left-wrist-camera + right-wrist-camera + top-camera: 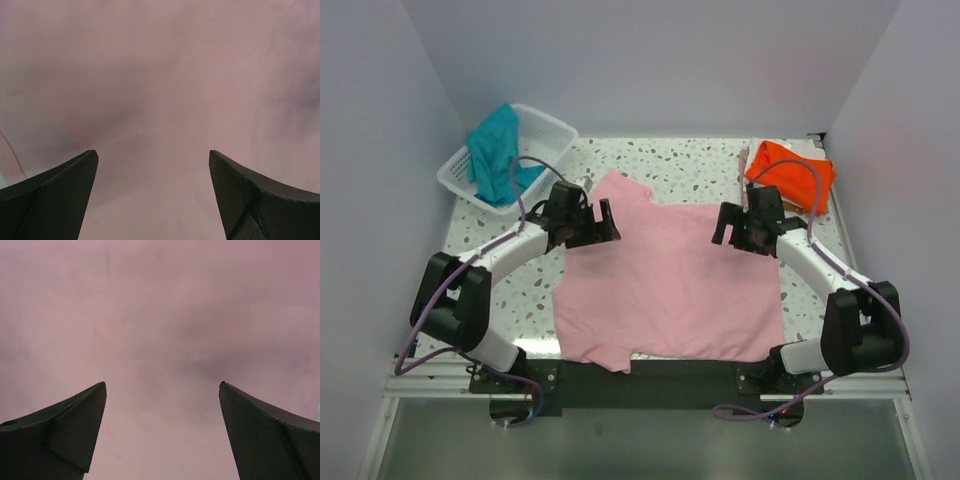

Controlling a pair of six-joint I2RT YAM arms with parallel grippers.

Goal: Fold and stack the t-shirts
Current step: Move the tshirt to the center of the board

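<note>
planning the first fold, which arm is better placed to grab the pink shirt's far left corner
Left. Its open left gripper hovers over the pink shirt right beside that corner, while the right gripper, also open, sits over the opposite edge, across the cloth.

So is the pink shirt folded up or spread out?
Spread out. The pink t-shirt lies flat and wide across the table, not bundled.

A flat shirt [670,285] lies in the middle of the surface [700,165]. A folded shirt [790,172] sits back right. A third shirt [495,150] is in the basket [555,125], back left.
</note>
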